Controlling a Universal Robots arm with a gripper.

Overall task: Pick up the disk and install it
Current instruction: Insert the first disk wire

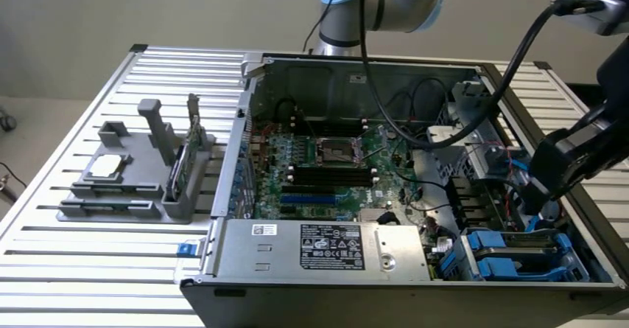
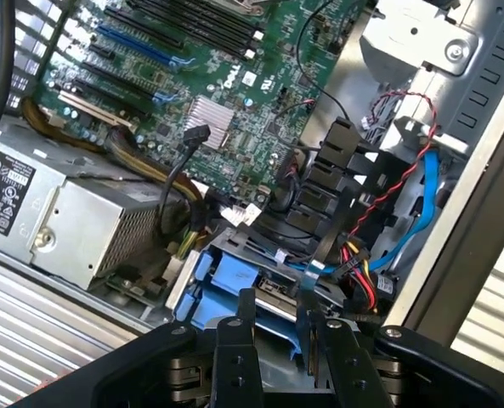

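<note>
The fingers (image 2: 235, 357) stand half spread, empty above the disk (image 2: 226, 285) and its blue frame. The disk (image 1: 519, 253) sits low in the case's (image 1: 393, 298) corner bay, beside the power supply (image 1: 325, 247).

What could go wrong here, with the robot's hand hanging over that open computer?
1. The hand hangs over the blue drive bay, and loose coloured wires lie right beside it; they might snag.
2. The arm's own black cable droops across the green motherboard and could catch on parts there.
3. The case's metal side wall is close to the hand, so a small slip may bump it.
</note>
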